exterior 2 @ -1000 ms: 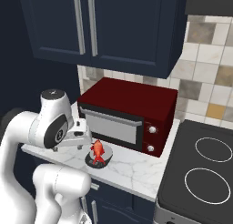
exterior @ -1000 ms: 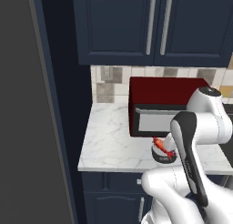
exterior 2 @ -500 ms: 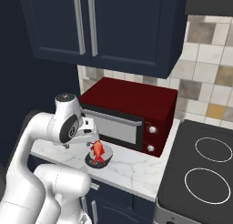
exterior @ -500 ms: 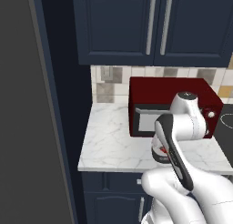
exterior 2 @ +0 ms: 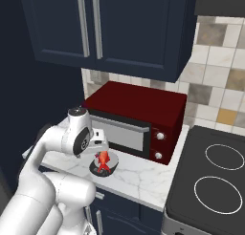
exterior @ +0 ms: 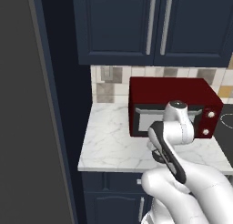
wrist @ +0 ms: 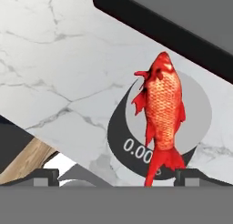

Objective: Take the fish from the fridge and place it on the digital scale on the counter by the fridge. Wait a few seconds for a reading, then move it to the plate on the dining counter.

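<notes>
The orange-red fish (wrist: 160, 113) lies on the round dark grey digital scale (wrist: 200, 110), whose display reads 0.00. In the right base view the fish (exterior 2: 102, 161) rests on the scale (exterior 2: 113, 163) on the short marble counter (exterior 2: 139, 176), just in front of the microwave. My gripper (wrist: 118, 177) hangs right above it, open. Its fingertips (wrist: 45, 176) stand wide apart on either side of the tail. In the right base view the gripper (exterior 2: 101, 149) sits just over the fish. In the left base view my arm hides most of the scale (exterior: 157, 157).
A red microwave (exterior 2: 139, 110) stands close behind the scale. A black stove top (exterior 2: 215, 176) adjoins the counter (exterior: 113, 145) on the right. Navy wall cabinets (exterior: 150, 27) hang above. The dark grey fridge side (exterior: 27, 127) rises at the left.
My hand has shifted sideways until it is over the fish, and the arm now covers the fish in the left base view. The fish has stayed on the scale.
</notes>
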{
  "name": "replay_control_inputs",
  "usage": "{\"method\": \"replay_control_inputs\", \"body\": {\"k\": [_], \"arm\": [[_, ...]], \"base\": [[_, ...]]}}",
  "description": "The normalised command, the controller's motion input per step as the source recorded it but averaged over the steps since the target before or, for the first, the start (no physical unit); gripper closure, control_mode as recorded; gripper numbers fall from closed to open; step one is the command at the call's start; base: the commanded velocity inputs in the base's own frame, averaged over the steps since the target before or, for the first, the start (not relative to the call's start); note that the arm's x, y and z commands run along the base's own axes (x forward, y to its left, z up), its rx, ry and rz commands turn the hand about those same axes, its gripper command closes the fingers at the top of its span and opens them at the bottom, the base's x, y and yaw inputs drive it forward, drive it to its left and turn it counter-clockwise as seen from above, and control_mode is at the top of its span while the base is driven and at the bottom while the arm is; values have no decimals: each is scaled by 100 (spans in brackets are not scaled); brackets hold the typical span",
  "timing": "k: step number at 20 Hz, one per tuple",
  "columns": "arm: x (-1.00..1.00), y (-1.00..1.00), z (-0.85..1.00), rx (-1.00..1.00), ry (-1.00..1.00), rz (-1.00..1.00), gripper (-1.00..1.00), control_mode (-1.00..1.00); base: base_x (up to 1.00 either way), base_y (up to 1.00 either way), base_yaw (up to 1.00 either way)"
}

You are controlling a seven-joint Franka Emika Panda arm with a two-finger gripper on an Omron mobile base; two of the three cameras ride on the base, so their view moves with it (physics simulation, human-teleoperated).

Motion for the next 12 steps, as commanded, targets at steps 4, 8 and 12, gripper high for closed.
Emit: {"method": "replay_control_inputs", "body": {"k": [4, 8, 12], "arm": [[38, -4, -31, 1, 0, 0, -100, -100], [17, -10, -11, 6, 0, 0, -100, -100], [2, -13, -1, 10, 0, 0, -100, -100]], "base": [[0, 0, 0], [0, 0, 0], [0, 0, 0]]}}
